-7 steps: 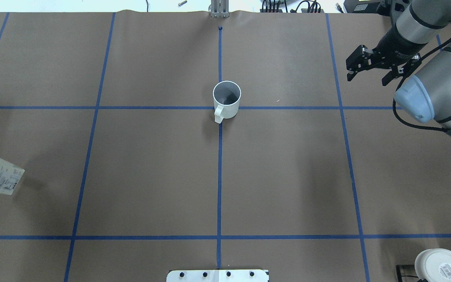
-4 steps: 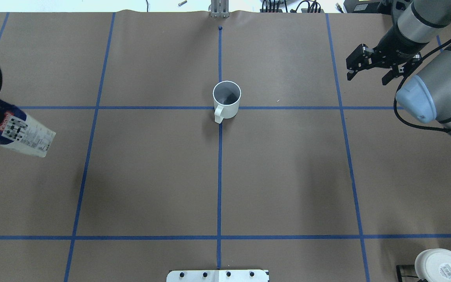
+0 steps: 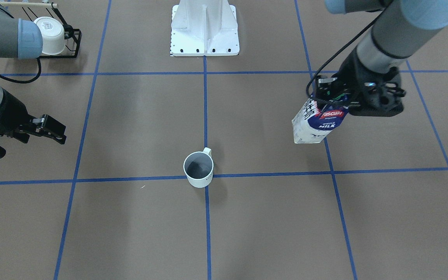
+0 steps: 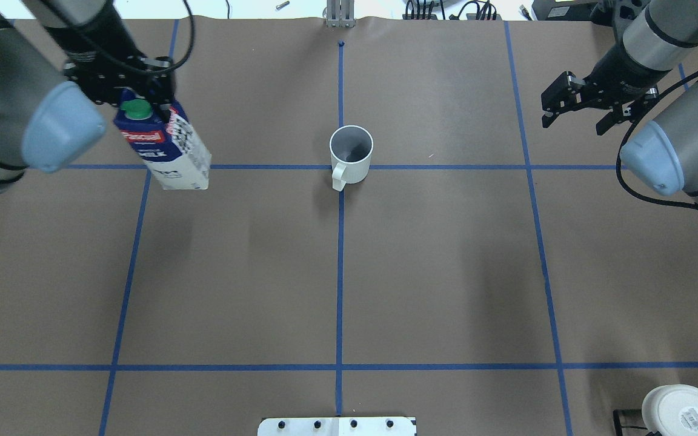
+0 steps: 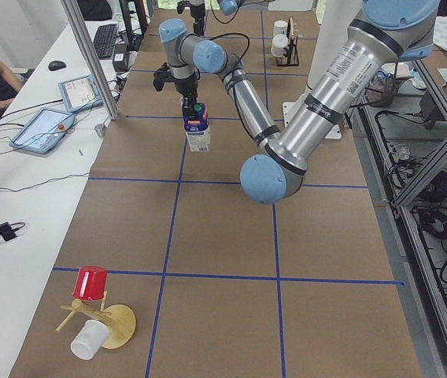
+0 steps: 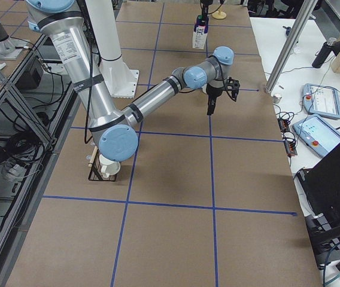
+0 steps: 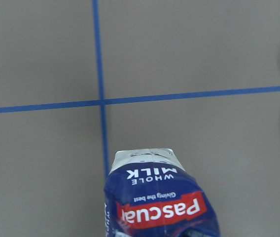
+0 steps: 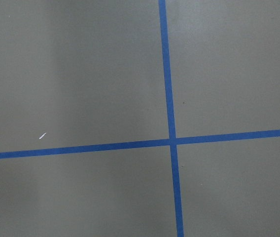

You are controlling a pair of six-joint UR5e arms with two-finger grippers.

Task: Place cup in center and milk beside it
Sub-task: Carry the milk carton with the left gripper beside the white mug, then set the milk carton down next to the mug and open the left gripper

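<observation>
The cup (image 4: pixel 351 154) is a white mug standing upright on the blue tape crossing at mid-table, its handle towards the robot; it also shows in the front view (image 3: pixel 198 169). The milk (image 4: pixel 164 145) is a navy-and-white carton with a green cap. My left gripper (image 4: pixel 137 97) is shut on its top and holds it about upright, left of the cup and well apart from it. The milk also shows in the front view (image 3: pixel 317 122), the left wrist view (image 7: pixel 159 202) and the exterior left view (image 5: pixel 198 130). My right gripper (image 4: pixel 573 123) is open and empty at the far right.
A black rack holding a white mug (image 4: pixel 682 412) stands at the near right corner; it also shows in the front view (image 3: pixel 51 35). A wooden stand with a red cup (image 5: pixel 91 282) and a white cup (image 5: pixel 90 340) is at the table's left end. The white robot base (image 3: pixel 204 31) is at the near middle.
My left arm has carried the milk in from the left edge, farther and to the right, and turned it more upright. The right gripper has shifted slightly to the right. The cup has not moved.
</observation>
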